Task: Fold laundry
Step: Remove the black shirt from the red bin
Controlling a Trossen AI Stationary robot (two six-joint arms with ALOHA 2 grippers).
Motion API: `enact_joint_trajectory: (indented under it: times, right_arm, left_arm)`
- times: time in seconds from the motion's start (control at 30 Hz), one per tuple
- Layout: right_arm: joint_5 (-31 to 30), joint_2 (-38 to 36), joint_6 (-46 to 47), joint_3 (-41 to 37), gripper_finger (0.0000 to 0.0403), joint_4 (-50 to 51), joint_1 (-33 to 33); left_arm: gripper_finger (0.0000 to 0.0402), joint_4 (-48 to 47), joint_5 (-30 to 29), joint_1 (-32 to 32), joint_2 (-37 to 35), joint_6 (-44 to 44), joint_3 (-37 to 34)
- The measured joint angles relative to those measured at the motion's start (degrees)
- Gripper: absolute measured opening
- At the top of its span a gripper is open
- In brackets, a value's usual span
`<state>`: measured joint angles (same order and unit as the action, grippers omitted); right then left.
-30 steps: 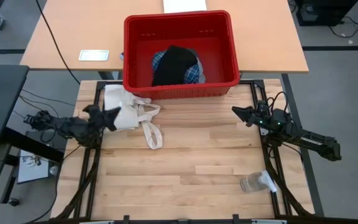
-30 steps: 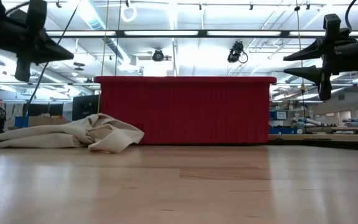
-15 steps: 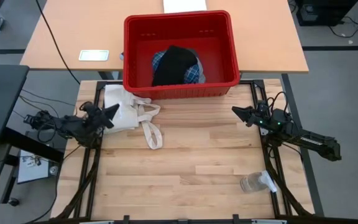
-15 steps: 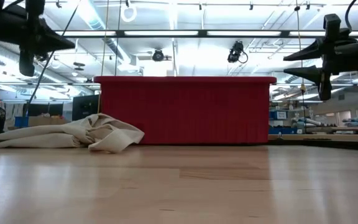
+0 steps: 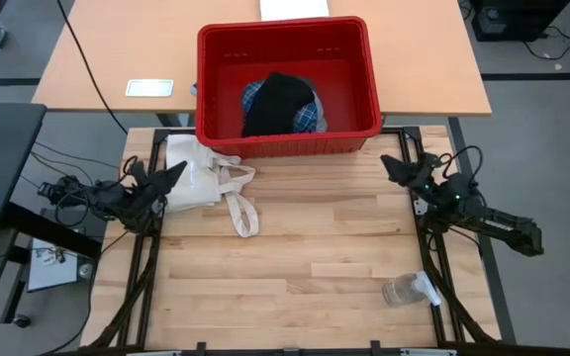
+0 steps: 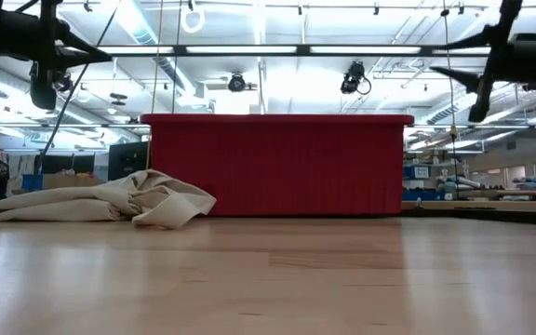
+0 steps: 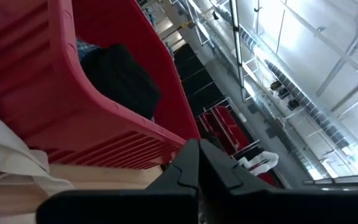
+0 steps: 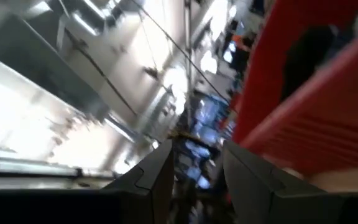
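Left end effector (image 5: 176,169), fingers together, hovers over the cream tote bag (image 5: 204,181); right end effector (image 5: 388,163), fingers apart, holds nothing. The laundry (image 5: 281,105) sits in the red basket (image 5: 216,89).

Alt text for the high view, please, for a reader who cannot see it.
A red basket at the table's far edge holds a black garment lying on a plaid shirt. A cream tote bag lies before it, by the left gripper; the right gripper hovers opposite, empty.

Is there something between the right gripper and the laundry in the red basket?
Yes: the basket's front wall stands between the right gripper and the laundry. The basket's top is open.
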<state>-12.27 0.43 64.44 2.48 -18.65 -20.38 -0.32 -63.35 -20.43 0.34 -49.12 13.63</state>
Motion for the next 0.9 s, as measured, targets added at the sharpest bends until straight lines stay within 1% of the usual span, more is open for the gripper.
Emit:
enact_joint_trajectory:
  times: [0.23,0.47,0.6,0.67,0.7,0.77,0.83,0.9]
  right_arm:
    - [-0.1,0.0,0.0,0.0,0.0145,-10.1,0.0]
    - [-2.8,0.0,0.6,0.0,0.0145,-10.9,0.0]
    - [-2.7,0.1,4.1,0.0,0.0145,-10.9,0.0]
    - [-2.9,0.4,4.3,0.0,0.0145,-11.4,0.0]
    - [-3.5,0.7,4.3,0.0,0.0145,-12.0,0.0]
    - [-6.7,1.7,3.5,0.0,0.0145,-14.2,0.0]
    - [-11.1,3.1,1.6,0.0,0.0145,-17.7,0.0]
    - [-15.2,5.1,-0.5,0.0,0.0145,-21.6,0.0]
  left_arm:
    - [0.0007,0.0,0.0,0.0,0.0,0.7,0.0]
    - [0.0007,0.0,-0.3,0.0,0.0,0.8,0.0]
    - [0.0007,1.2,-5.8,0.0,0.0,-0.2,0.0]
    - [0.0007,3.7,-6.4,0.0,0.0,-0.3,0.0]
    - [0.0007,5.0,-6.4,0.0,0.0,0.1,0.0]
    - [0.0007,7.7,-5.6,0.0,0.0,1.6,0.0]
    - [0.0007,9.8,-3.1,0.0,0.0,4.0,0.0]
    - [0.0007,10.3,-0.2,0.0,0.0,4.4,0.0]
